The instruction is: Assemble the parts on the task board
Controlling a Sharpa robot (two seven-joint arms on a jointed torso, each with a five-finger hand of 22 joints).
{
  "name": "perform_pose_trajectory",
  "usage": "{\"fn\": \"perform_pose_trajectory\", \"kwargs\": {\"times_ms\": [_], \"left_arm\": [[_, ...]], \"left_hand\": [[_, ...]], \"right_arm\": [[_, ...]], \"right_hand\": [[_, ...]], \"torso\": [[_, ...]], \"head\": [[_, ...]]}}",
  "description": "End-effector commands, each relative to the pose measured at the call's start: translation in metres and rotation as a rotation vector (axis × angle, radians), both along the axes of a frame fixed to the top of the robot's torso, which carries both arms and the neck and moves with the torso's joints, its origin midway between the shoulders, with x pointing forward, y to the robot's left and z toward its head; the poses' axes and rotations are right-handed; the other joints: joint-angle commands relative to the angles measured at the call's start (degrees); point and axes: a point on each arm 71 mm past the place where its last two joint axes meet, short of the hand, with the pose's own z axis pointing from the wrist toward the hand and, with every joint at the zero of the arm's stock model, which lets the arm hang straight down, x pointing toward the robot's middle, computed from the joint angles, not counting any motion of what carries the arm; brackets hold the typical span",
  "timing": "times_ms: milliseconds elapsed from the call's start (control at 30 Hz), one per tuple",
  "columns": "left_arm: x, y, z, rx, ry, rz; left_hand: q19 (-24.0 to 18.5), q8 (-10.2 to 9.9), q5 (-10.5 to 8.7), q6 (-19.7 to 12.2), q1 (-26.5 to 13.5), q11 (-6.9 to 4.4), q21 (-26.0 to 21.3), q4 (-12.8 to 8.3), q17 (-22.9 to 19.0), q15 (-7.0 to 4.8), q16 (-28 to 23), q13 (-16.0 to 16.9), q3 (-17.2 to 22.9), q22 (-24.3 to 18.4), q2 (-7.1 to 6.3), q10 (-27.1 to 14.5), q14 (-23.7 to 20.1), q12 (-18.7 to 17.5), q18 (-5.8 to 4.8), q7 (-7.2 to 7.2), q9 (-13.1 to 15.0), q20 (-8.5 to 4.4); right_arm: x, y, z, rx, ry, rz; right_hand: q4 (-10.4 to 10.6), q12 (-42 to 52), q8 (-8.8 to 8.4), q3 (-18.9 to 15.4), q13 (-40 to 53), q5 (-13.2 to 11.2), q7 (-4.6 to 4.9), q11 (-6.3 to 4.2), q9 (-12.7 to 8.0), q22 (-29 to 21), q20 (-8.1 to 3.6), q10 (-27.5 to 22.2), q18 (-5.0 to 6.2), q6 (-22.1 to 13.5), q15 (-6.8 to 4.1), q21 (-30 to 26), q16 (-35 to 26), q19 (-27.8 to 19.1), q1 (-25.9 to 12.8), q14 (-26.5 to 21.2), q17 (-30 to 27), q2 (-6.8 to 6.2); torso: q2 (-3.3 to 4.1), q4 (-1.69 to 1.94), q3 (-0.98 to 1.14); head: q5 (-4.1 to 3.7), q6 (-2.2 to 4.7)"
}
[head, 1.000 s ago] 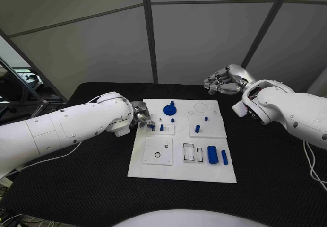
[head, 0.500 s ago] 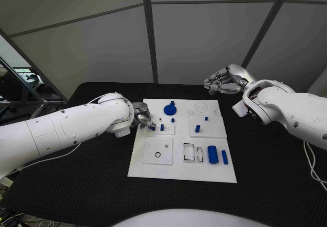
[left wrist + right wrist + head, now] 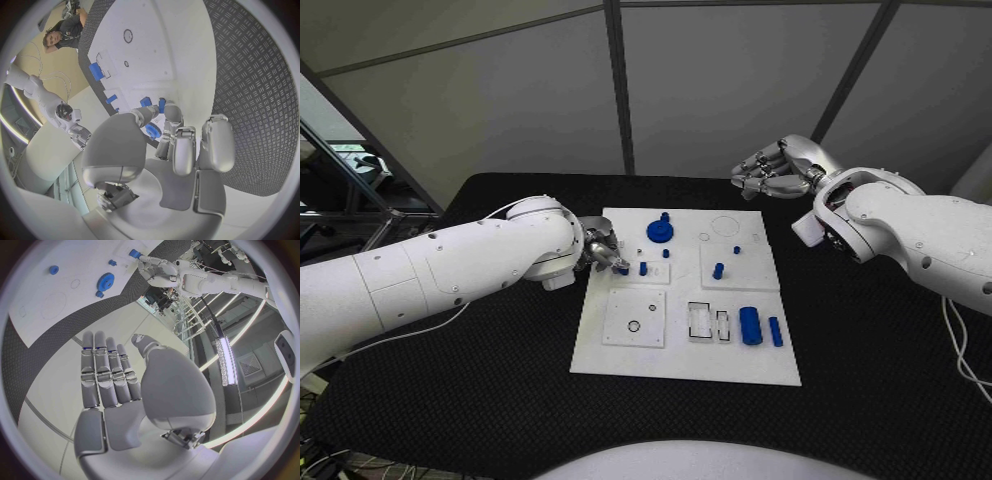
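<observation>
The left hand (image 3: 603, 250) pinches a small blue part (image 3: 152, 131) over the task board (image 3: 689, 360) at its ten o'clock edge — a tilted peg could jam or slip. The right hand (image 3: 773, 170) hovers empty, fingers apart, beyond one o'clock.

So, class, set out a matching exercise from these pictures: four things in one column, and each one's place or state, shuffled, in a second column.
Things:
1. left hand
2. right hand
3. blue gear
4. large blue cylinder

Places or states:
A. lies on the near right part of the task board
B. stands at the board's far edge, near the middle
C. holds a small blue part at the board's left edge
D. holds nothing, beyond the board's far right corner

Pairs: 1-C, 2-D, 3-B, 4-A
</observation>
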Motion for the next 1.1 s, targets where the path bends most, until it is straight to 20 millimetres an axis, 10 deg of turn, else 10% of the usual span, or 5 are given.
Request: {"fn": "perform_pose_trajectory", "kwargs": {"times_ms": [33,1100], "left_arm": [[-0.0017,0.0001,-0.0021,0.023,0.017,-0.014],[0.0034,-0.0058,-0.0090,0.048,0.058,-0.038]], "left_hand": [[1.05,0.34,0.24,-0.11,0.26,-1.01,0.37,-7.02,12.59,-0.37,0.39,0.04,7.25,2.53,0.62,1.29,5.32,0.18,-0.56,-0.35,-0.02,-0.23],[1.92,1.15,0.12,2.16,-7.08,-2.04,1.98,-4.62,14.11,-1.15,1.32,3.81,1.89,4.46,-0.20,4.07,5.75,3.37,-1.02,-1.80,-0.48,-0.91]], "right_arm": [[-0.0002,0.0010,0.0012,-0.001,-0.001,0.007],[-0.0006,0.0001,0.0015,0.000,-0.002,0.005]], "right_hand": [[0.03,-0.12,-0.18,-0.33,0.02,0.40,-0.15,0.06,0.03,-0.06,0.33,-0.53,0.15,-0.40,0.12,-0.20,-0.15,-0.08,0.03,-0.47,-0.06,0.00],[0.09,-0.12,-0.16,-0.41,0.03,0.54,-0.14,0.08,0.04,-0.16,0.35,-0.57,0.15,-0.43,0.14,-0.33,-0.15,-0.01,-0.06,-0.49,-0.10,0.02]], "torso": [[0.00,0.02,-0.01],[0.00,-0.02,0.03]], "head": [[-0.02,-0.06],[-0.39,-0.47]]}}
